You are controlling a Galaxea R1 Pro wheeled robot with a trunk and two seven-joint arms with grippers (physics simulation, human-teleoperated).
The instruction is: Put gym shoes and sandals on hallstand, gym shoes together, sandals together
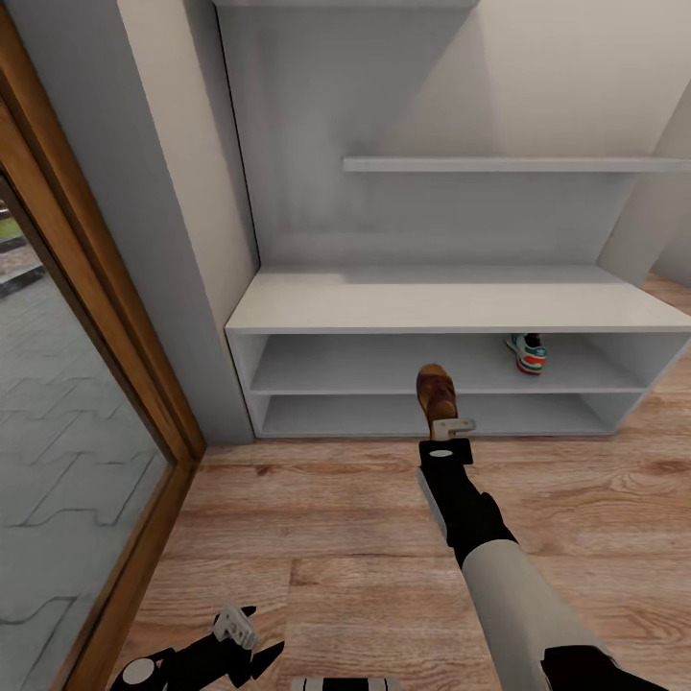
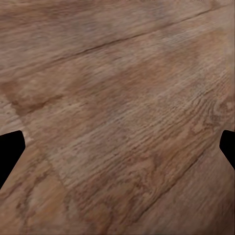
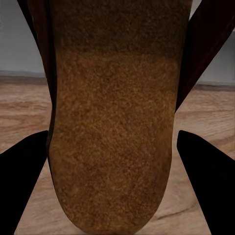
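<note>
sandal is hanging toe-first before the rack, level with its lower shelves, probably being lined up for sliding in. right claw is clamping its heel, fingers closed onto both sides. one sneaker is sitting on the upper shelf. left claw is idling wide open, empty, over floor.

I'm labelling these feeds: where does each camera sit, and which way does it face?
Head view: up on the head, facing down at the hallstand; both arms, right claw holding a sandal.
Left wrist view: by the left claw, facing the corridor floor; fingertips at the edges.
Right wrist view: along the fingers, facing the sandal's footbed.
Head and right wrist views share the sandal.
</note>
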